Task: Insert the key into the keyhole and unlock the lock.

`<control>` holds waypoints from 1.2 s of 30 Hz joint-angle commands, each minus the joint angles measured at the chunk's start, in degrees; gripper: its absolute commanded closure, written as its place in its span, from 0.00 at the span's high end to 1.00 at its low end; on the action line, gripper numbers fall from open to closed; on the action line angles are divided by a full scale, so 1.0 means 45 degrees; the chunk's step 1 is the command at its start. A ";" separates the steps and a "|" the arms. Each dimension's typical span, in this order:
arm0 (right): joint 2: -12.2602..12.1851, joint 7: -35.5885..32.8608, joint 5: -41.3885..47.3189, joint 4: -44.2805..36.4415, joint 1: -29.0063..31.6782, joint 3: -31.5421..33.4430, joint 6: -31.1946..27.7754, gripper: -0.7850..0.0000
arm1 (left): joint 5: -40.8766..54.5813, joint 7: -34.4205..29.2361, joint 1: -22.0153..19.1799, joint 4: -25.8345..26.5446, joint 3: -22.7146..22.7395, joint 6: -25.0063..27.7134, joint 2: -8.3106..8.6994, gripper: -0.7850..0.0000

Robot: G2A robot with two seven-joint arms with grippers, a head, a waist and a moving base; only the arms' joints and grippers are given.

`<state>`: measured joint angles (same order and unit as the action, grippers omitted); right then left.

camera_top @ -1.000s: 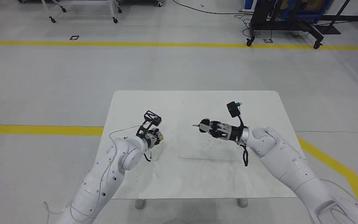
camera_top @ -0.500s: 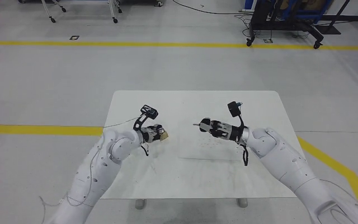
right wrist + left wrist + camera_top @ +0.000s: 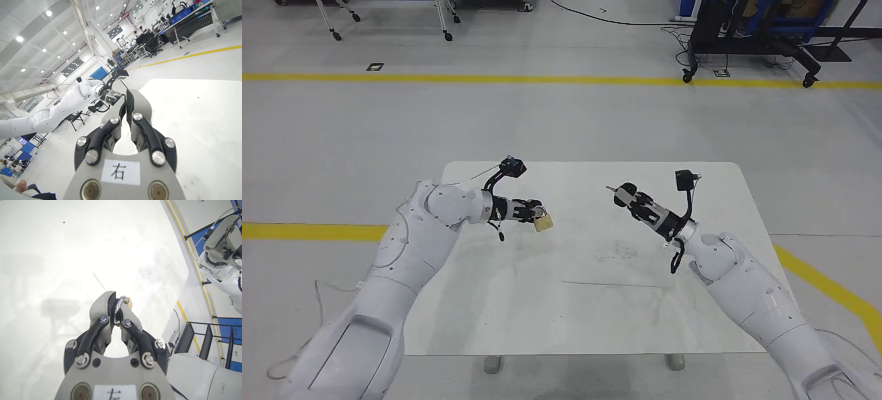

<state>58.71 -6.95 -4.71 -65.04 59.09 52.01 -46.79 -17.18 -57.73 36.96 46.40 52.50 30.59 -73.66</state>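
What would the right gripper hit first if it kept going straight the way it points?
Probably nothing. In the top view the right gripper, shut on a thin metal key, aims past the far edge of the white table, clear of the left gripper holding the brass padlock; height is uncertain.

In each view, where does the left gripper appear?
Top view: left gripper over the table's left half, holding the lock.
Left wrist view: left gripper in the foreground, over the table.
Right wrist view: left gripper farther off, beyond the right gripper.
Shared landmark: white table.
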 commanded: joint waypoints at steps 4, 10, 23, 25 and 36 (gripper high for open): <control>0.0000 0.0001 -0.0001 0.0000 0.0000 0.0000 0.0001 0.00 | 0.1137 -0.0192 0.0520 -0.0143 0.0063 -0.0272 -0.0051 0.00; 0.0086 -0.0095 -0.0407 -0.0415 0.0203 -0.0021 0.0401 0.00 | 0.7212 -0.3858 0.0411 -0.1737 0.0599 -0.2069 -0.0431 0.00; 0.0045 0.1495 -0.0861 0.0375 0.1386 0.1207 0.0504 0.00 | 1.0260 -0.6105 -0.1790 -0.5051 -0.0780 -0.4465 -0.2120 0.00; 0.0045 0.1495 -0.0861 0.0375 0.1386 0.1207 0.0504 0.00 | 1.0193 -0.5899 -0.1965 -0.5348 -0.0969 -0.4051 -0.2341 0.00; 0.0044 0.0924 -0.1178 -0.0216 0.1530 0.1161 0.0858 0.00 | 1.0836 -0.5054 -0.1423 -0.4974 -0.0398 -0.3551 -0.2136 0.00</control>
<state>58.93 -1.69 -9.61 -64.93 65.73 57.22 -43.80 30.43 -80.94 29.96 23.25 49.83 14.05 -83.59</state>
